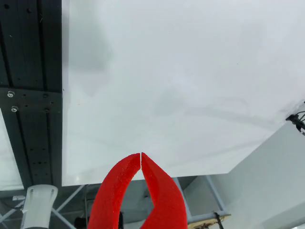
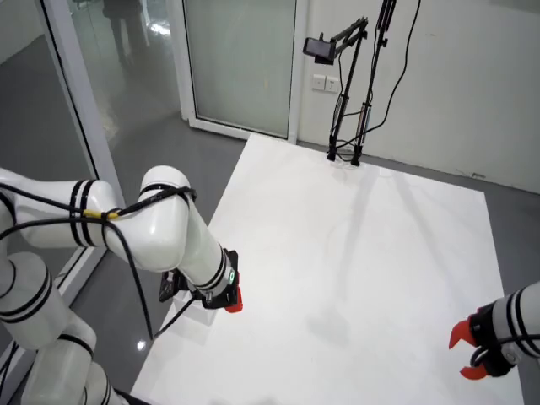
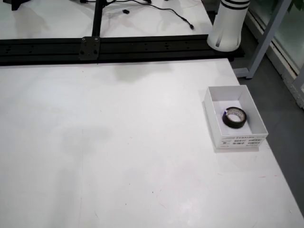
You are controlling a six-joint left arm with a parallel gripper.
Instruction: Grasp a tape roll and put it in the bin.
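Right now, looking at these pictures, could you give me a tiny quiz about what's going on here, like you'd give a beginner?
1. True or false: the tape roll lies inside the white bin.
2. In the gripper-mounted view, are the red gripper tips touching or spread apart?
3. Where does the bin sit in the overhead table view: A) near the right edge, B) dead centre, C) far left?

Key:
1. True
2. Touching, with nothing between them
3. A
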